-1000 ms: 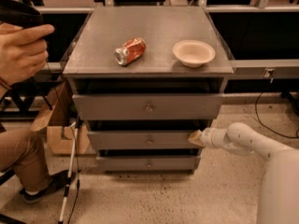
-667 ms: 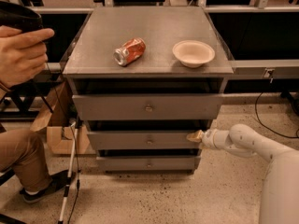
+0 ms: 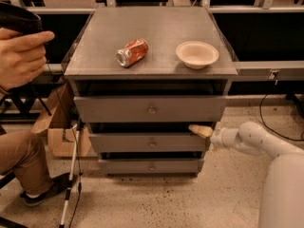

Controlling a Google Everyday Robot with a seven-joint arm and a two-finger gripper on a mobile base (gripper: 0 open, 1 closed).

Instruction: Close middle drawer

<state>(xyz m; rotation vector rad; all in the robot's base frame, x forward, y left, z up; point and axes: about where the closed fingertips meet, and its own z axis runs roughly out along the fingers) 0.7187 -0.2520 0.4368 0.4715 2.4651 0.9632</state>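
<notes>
The pincer touches the middle drawer at its right corner; its opening cannot be told.
1 can and 1 bowl sit on the counter; 3 drawers below.

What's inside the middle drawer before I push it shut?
Only a dark strip shows above the middle drawer front; nothing is visible in it. The top drawer overhangs and hides the rest. The gripper sits at the front's upper right corner.

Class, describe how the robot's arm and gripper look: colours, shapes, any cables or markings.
The arm is smooth, glossy white, built of rounded tubular segments with bulbous joints; no cables or markings show. The gripper, at the right end of the middle drawer, is a cream, tapered tip.
</notes>
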